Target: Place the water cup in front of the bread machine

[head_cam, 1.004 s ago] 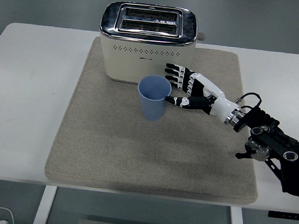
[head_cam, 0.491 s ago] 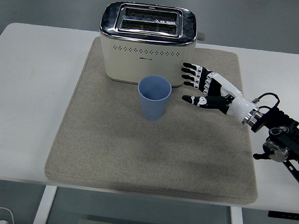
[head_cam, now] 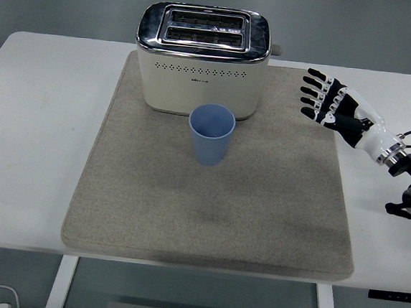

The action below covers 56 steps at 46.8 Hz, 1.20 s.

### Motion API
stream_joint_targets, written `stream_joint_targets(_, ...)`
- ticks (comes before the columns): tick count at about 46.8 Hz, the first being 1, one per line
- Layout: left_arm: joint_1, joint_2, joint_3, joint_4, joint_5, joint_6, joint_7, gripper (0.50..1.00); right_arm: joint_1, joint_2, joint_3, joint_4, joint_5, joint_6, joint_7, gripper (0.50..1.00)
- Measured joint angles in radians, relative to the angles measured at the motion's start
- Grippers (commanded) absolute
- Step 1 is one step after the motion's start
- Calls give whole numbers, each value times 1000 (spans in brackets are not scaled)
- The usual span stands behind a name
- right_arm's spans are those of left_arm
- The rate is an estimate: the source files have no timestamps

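The cup (head_cam: 211, 133) stands upright just above the frame's centre, mouth up, on the mat (head_cam: 273, 203). It sits directly below the toaster (head_cam: 201, 58) in the picture, on that machine's near side, close to its front wall; whether the two touch cannot be told, since the cup's rim overlaps the toaster's lower edge in this view. Judged from how things lie, the cup is already where the task wants it.

The right hand (head_cam: 332, 106) hangs at the right of the frame, over the mat's upper right corner, well apart from the cup. Its fingers (head_cam: 313, 91) are spread wide and hold nothing. The cup lies to the left of the hand and a little lower in the picture, with bare mat between them. The cup's long axis is vertical, so any new grasp would come from the side, and the right hand is the only one placed for it. The left arm does not show.

There is plenty of open room: bare mat fills the lower half of the frame and both sides of the cup, and white table (head_cam: 43, 111) runs beyond the mat at left and right. The one tight spot is the toaster's wall behind the cup. If nothing more is needed, the likely remaining move is for the arm to draw off toward the right edge, where nothing stands in its way.
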Motion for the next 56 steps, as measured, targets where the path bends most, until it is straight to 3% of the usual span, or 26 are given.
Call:
stream_joint_targets(9,0,0,0,0,0,0,0,1000,19,18,46,-17,145,-14,-147,924)
stream_joint_targets(18,0,0,0,0,0,1,0,1000,35,52,101,-30,204,-18,-233,924)
stream_joint_targets(29,0,0,0,0,0,1,0,1000,80,117,142,-94,208,-54,-260,921)
stream_joint_targets(39,0,0,0,0,0,0,0,1000,88,168,169,-133,310,-100,-325,923)
stream_joint_targets(56,0,0,0,0,0,0,0,1000,85,193,173,-170,442,-137,-330,924)
